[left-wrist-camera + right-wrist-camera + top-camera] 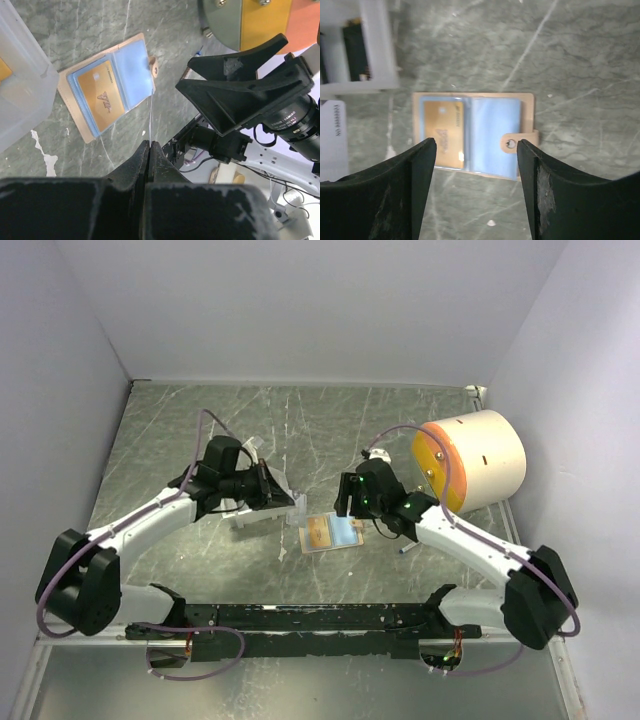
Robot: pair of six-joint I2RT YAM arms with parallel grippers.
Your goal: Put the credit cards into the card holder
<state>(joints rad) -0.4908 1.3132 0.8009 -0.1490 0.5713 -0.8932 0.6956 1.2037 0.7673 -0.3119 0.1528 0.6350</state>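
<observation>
One high rear view of the table (300,420), two close wrist views down onto one card holder (528,112)

White card (333,131) partly off-frame, left

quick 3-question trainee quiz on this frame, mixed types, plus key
1. True or false: the card holder lies open on the table.
2. The left claw is: A) wide open, B) shut on a thin white card, C) shut on a pen.
3. Short answer: what lies directly below the open right claw?

Key: 1 true; 2 B; 3 the card holder.
</observation>
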